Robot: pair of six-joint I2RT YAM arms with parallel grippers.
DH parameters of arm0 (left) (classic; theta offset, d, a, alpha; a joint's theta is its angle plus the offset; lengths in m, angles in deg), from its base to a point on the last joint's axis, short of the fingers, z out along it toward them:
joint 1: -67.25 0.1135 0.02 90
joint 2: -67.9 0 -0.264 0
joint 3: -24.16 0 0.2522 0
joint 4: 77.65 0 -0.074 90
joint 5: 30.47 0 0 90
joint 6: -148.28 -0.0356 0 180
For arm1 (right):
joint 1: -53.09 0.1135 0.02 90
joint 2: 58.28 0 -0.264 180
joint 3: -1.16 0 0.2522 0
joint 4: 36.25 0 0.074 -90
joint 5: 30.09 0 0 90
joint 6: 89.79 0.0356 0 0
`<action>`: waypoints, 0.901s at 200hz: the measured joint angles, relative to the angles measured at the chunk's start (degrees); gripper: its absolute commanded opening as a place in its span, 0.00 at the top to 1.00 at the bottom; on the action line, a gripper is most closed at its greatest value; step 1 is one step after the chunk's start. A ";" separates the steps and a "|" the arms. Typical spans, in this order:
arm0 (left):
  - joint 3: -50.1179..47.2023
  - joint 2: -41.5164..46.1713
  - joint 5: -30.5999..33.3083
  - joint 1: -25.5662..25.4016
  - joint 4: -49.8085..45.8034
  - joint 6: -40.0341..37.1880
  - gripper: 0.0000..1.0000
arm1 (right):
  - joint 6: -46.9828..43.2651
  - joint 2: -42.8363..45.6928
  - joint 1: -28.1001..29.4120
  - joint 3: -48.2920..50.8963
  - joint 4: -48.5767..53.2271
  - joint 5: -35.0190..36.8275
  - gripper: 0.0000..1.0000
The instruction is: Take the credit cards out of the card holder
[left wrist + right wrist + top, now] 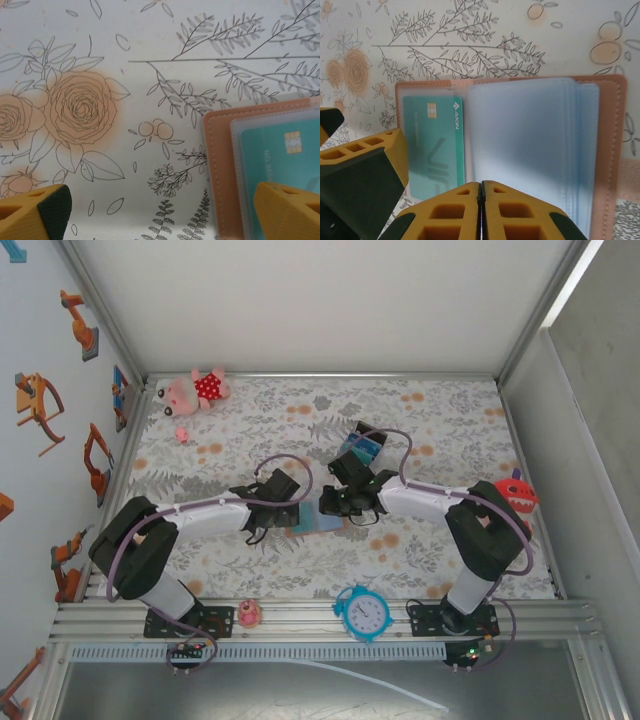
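Note:
The tan card holder [318,523] lies open on the flowered cloth between both arms. A teal credit card [435,145] with a gold chip sits in its left pocket, and blue-grey clear sleeves [520,135] fill the middle. My left gripper [162,210] is open. One of its yellow fingers [285,215] hangs over the holder's [220,165] left part and the card [285,160], the other over bare cloth. My right gripper [481,184] is shut at the near edge of the sleeves. Whether a sleeve is pinched between its jaws I cannot tell.
A small black box with teal cards [360,447] stands just behind the right gripper [335,502]. A pink plush toy [195,390] lies at the back left and a red toy [515,493] at the right edge. A blue clock [363,613] sits on the front rail.

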 measured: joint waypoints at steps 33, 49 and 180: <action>-0.48 -0.15 -0.33 0.00 0.02 0.09 0.07 | 0.59 -1.84 0.98 -1.18 0.04 -0.57 0.84; -0.48 -0.68 -0.42 0.00 0.04 0.22 0.07 | 0.57 -2.78 1.40 -1.86 0.04 -0.90 0.84; -0.48 -1.38 -0.46 -0.02 0.70 1.31 0.10 | 0.59 -6.45 2.16 -3.93 -1.92 -4.31 0.82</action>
